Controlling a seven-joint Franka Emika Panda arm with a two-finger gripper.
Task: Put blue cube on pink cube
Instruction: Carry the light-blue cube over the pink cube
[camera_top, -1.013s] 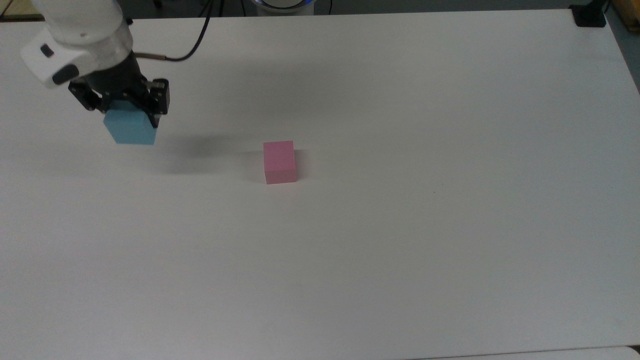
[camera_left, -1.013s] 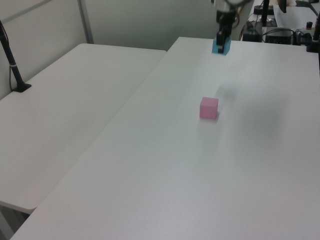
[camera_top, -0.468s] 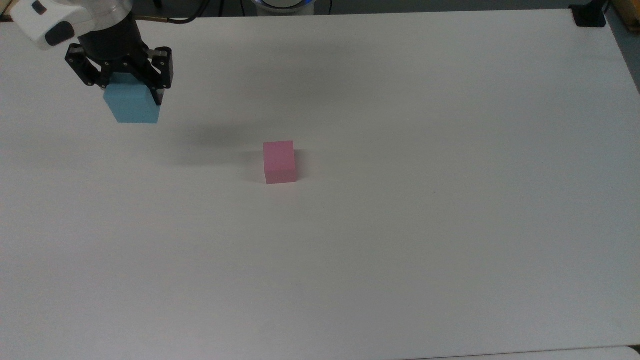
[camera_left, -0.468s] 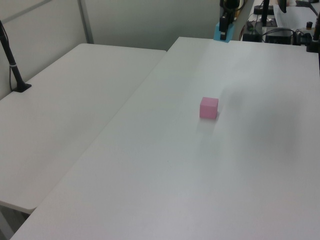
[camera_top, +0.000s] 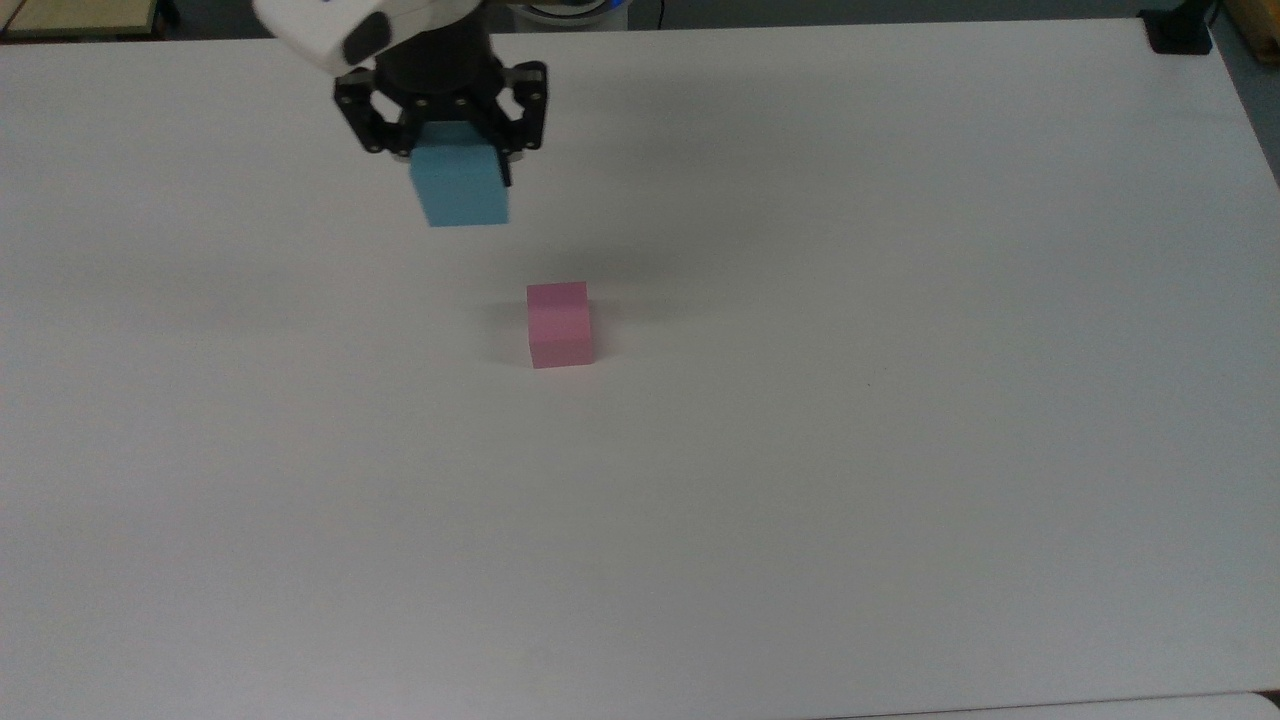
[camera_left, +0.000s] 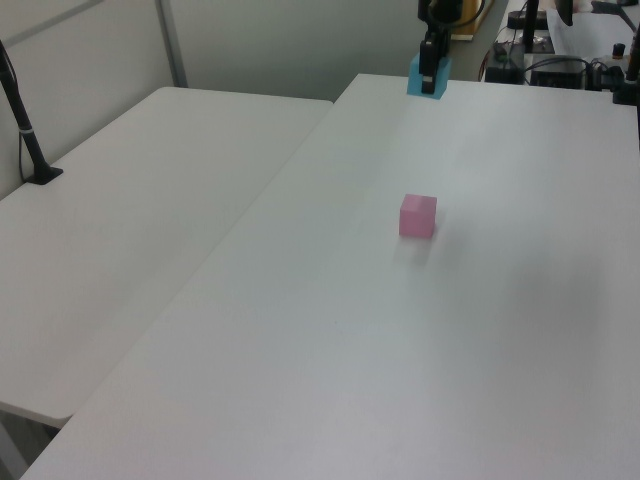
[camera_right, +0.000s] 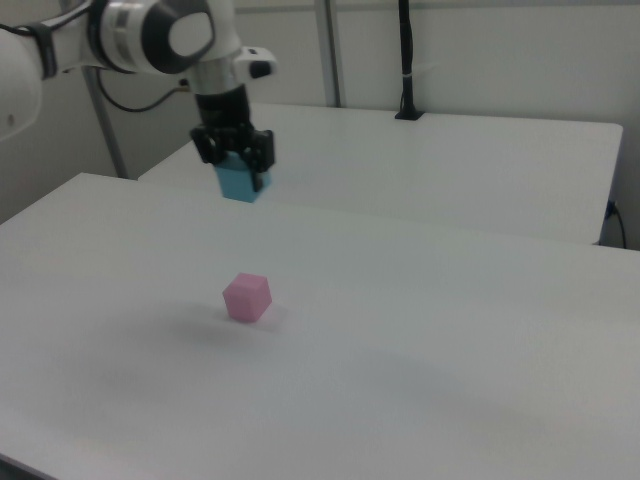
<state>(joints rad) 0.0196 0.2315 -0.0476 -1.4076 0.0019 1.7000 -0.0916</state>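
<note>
The jaws (camera_top: 455, 150) pinch the blue cube (camera_top: 460, 190) by two opposite faces, holding it in the air above the table (camera_top: 900, 400), up and to the top view's left of the pink cube (camera_top: 559, 324). It looks light, matte and rigid enough for a side grip. No containers are in sight.

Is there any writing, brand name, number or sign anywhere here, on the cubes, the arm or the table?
None can be read: the blue cube and the pink cube have plain faces, and the gripper, the white arm and the table show no legible marking.
</note>
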